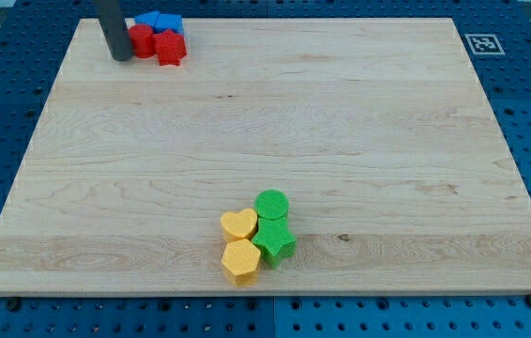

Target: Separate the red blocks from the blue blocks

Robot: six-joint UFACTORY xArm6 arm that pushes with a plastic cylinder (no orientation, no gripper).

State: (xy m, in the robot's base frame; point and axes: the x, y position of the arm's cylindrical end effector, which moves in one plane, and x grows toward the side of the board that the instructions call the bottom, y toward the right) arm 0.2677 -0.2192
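Two red blocks sit at the view's top left of the wooden board [265, 141]: a round red block [141, 40] and a red star-like block [170, 47] touching it on its right. Two blue blocks [159, 22] lie just behind them at the board's top edge, touching the red ones. My tip [121, 56] is at the left side of the round red block, touching or nearly touching it. The dark rod rises out of the view's top.
Near the view's bottom centre sits a cluster: a yellow heart [238, 224], a yellow hexagon [240, 261], a green cylinder [271, 204] and a green star [274, 240]. A fiducial marker [481, 43] is at the board's top right corner.
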